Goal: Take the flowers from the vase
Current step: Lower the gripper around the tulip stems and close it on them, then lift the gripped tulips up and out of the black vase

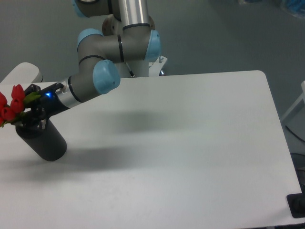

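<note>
Gripper [29, 116] at vase [44, 141] mouth, around the flowers [12, 108]; closure impossible to tell (fingers dark, small). Stems angled up-left from vase: extract along that axis.

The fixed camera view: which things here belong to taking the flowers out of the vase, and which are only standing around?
Belong to the job:
- bunch of red tulip-like flowers with green leaves
- matte black cylinder vase
- black two-finger tool, at the stems just above the vase mouth

Only standing around:
- white rounded table, bearing the vase
- black object at the lower right edge, unclear what it is
</note>
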{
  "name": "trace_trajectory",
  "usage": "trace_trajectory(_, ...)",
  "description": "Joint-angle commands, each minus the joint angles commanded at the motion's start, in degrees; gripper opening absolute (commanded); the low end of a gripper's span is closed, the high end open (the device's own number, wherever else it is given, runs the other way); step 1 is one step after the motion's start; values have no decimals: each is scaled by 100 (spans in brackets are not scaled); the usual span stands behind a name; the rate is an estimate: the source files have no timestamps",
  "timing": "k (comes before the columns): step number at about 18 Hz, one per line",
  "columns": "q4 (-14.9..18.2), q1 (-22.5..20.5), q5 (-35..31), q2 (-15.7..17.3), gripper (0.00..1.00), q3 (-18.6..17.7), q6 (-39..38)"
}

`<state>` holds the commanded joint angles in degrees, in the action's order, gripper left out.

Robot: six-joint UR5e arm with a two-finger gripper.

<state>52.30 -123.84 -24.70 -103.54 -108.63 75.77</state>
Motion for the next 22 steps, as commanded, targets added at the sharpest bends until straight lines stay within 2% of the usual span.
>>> trace_trajectory(7, 0, -167, 641, 52, 14, 0, -88)
trace_trajectory(11, 0, -413, 1081, 272, 14, 9, -650)
trace_trajectory(14, 0, -510, 1178, 343, 14, 18, -896)
trace_trajectory(18, 0, -659, 1406, 404, 14, 132, -1309)
trace_trajectory(22, 9, -835, 1652, 396, 14, 412, -1651)
